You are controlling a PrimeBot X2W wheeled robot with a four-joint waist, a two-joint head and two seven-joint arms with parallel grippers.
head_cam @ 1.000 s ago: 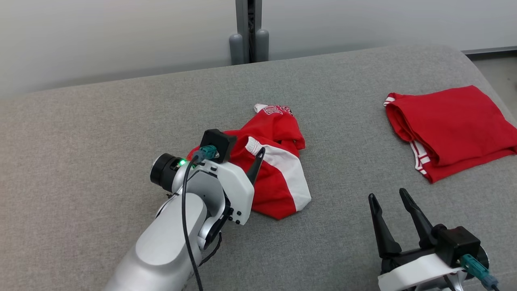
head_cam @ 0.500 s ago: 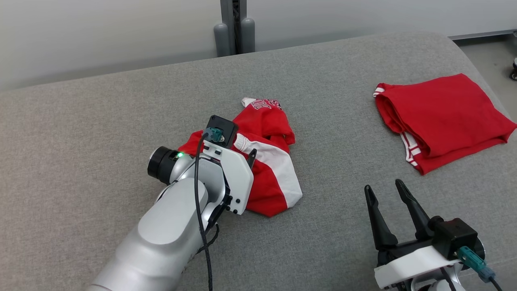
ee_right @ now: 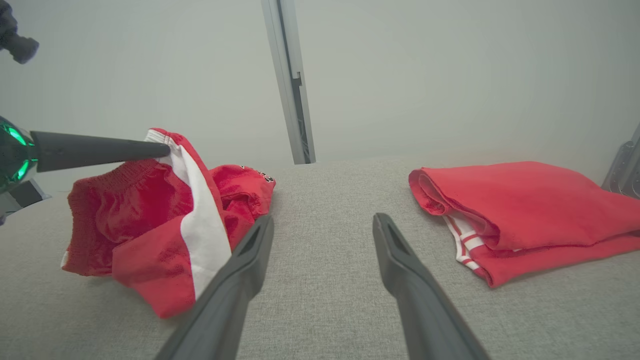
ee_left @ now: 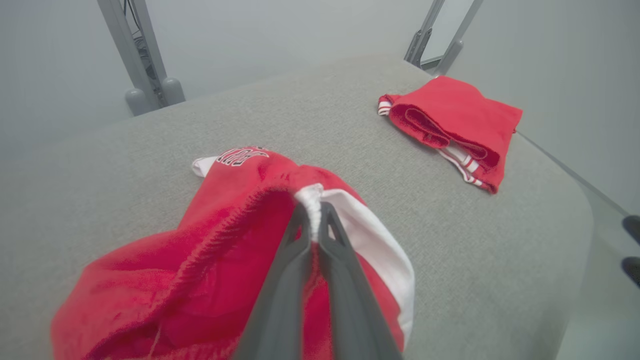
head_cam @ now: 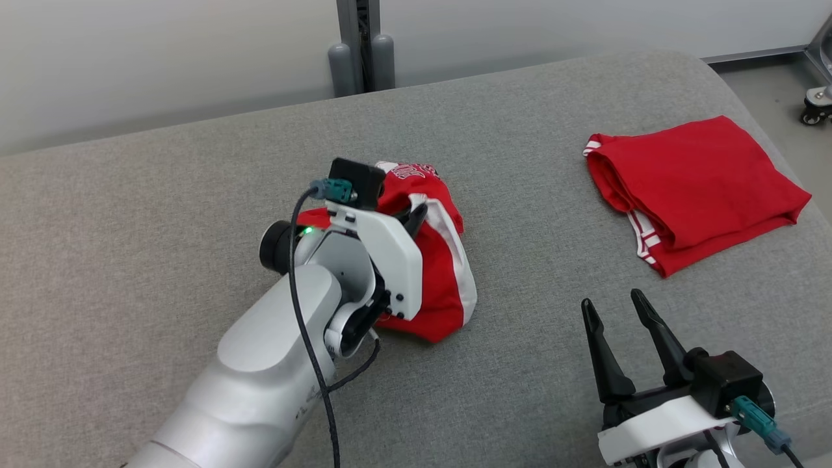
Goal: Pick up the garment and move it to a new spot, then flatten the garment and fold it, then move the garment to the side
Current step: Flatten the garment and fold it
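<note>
The garment [head_cam: 445, 279] is a crumpled pair of red shorts with a white side stripe, lying in the middle of the grey padded surface [head_cam: 520, 149]. My left gripper [head_cam: 415, 218] is shut on its waistband where the red meets the white stripe. In the left wrist view the gripper [ee_left: 312, 212] pinches that edge, with the garment [ee_left: 190, 260] bunched below. From the right wrist view the garment [ee_right: 150, 225] hangs raised from the left gripper [ee_right: 162, 148]. My right gripper [head_cam: 612, 300] stands open at the lower right, its own view [ee_right: 324, 220] showing nothing between the fingers.
A second red garment [head_cam: 695, 188], folded, with white stripes at its hem, lies at the right of the surface near the rounded edge. A grey post [head_cam: 357, 45] stands behind the surface. A caster wheel [head_cam: 812, 112] sits on the floor at far right.
My left gripper has shut on the garment's waistband, bunching the cloth. The head camera has shifted. The right arm has stayed put.
</note>
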